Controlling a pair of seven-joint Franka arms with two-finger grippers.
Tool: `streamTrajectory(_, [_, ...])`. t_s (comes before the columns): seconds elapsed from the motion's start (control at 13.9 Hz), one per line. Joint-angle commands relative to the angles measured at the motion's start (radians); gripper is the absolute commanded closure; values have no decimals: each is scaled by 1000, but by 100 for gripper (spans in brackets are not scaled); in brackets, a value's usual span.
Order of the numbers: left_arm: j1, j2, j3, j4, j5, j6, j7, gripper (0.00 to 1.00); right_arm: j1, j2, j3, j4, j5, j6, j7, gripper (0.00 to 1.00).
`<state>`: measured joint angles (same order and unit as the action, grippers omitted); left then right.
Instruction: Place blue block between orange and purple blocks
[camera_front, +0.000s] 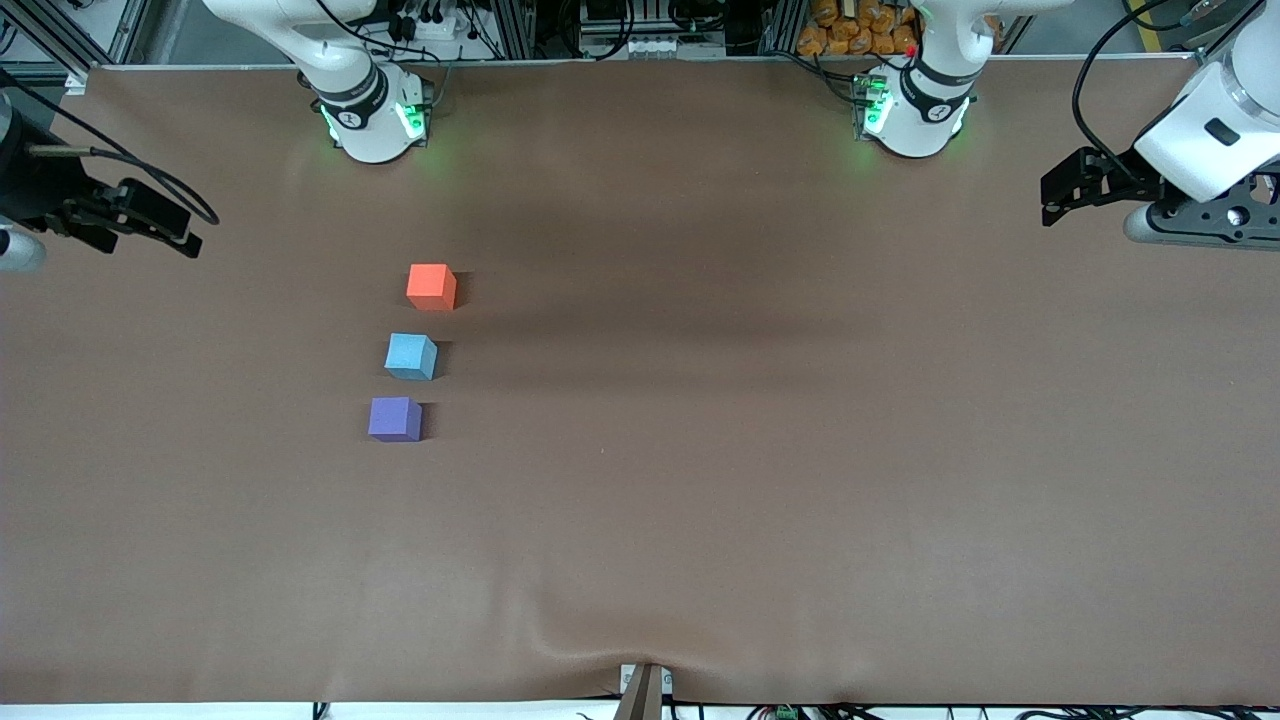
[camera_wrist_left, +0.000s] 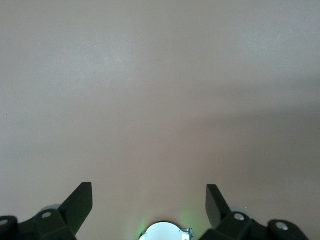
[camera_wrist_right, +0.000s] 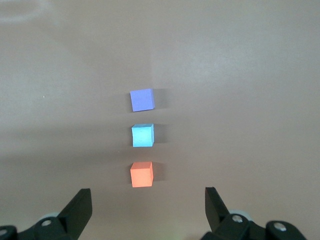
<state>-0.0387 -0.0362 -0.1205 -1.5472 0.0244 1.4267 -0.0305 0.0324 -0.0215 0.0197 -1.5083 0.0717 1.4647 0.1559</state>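
- We found the blue block (camera_front: 411, 357) resting on the counter (camera_front: 760, 480) between the orange block (camera_front: 431, 286) and purple block (camera_front: 394, 419), apart from both; the placement looked done.
- Our left end effector (camera_wrist_left: 149, 201) and right end effector (camera_wrist_right: 148, 205) hung released, well away, holding nothing.

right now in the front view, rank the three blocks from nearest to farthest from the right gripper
The right gripper is open, off at the right arm's end of the table.
1. orange block: top of the row, farthest from the front camera.
2. blue block: in the middle, between the other two.
3. purple block: end of the row nearest the front camera.
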Motion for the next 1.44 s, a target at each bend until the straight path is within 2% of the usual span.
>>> streamTrajectory(0.0, [2,5,-7,18,22,-20,1,0,-31,-15,25,-6,-21,19,-77,0])
streamTrajectory(0.14, [2,5,-7,18,23,-20,1,0,-32,5,22,65,-62,-18,-272,0])
streamTrajectory(0.22, [3,5,-7,18,22,-20,4,0,-31,5,22,63,-73,-26,-294,0])
streamTrajectory(0.36, [3,7,-7,18,22,-19,4,0,-32,2,20,62,-75,-62,-294,0])
streamTrajectory(1.36, [13,9,-5,18,6,-3,7,0,-60,2,17,57,-58,-69,-294,0])
